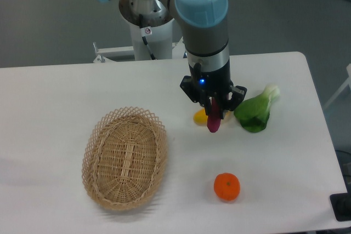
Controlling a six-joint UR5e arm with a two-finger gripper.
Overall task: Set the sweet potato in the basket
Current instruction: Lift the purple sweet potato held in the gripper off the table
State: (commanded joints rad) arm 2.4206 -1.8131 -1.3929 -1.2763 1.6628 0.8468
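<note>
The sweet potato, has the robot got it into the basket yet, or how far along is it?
Not yet. The pickup looks done: the gripper holds the sweet potato, which hangs down from it, right of the basket. Nothing lies in the basket. Left to do: carry it left over the basket and let go.

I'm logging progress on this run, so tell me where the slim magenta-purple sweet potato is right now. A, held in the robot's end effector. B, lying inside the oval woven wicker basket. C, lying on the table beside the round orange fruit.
A: the slim magenta-purple sweet potato hangs pinched in the end effector, to the right of the empty oval woven wicker basket.
</note>
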